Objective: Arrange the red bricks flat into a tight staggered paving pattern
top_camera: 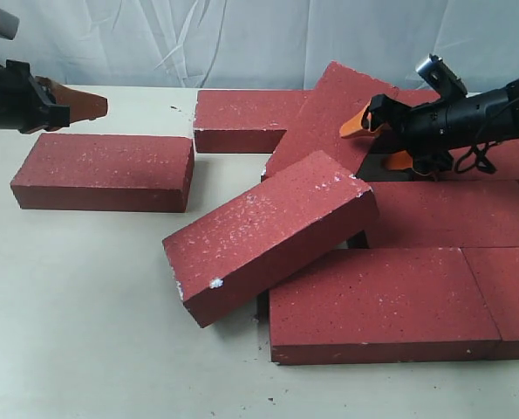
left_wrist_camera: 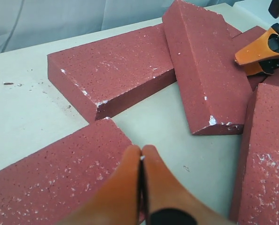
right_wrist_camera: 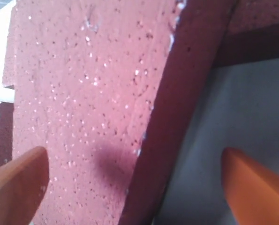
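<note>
Several red bricks lie on the pale table (top_camera: pixel 85 332). One lies flat alone at the left (top_camera: pixel 102 170). Another lies flat at the back (top_camera: pixel 237 118), and a tilted brick (top_camera: pixel 333 109) leans beside it. A front brick (top_camera: pixel 268 231) rests askew on flat-laid bricks (top_camera: pixel 381 301) at the right. My left gripper (top_camera: pixel 92 105) hovers shut and empty above the left brick's far side; its fingertips (left_wrist_camera: pixel 141 152) are pressed together. My right gripper (top_camera: pixel 370 147) is open, its fingers (right_wrist_camera: pixel 17 183) either side of the tilted brick's (right_wrist_camera: pixel 83 93) long edge, holding nothing.
More flat bricks (top_camera: pixel 451 214) fill the right side up to the frame edge. A white cloth backdrop (top_camera: pixel 242 39) hangs behind the table. Bare tabletop lies at the front left and between the left brick and the pile (left_wrist_camera: pixel 153 122).
</note>
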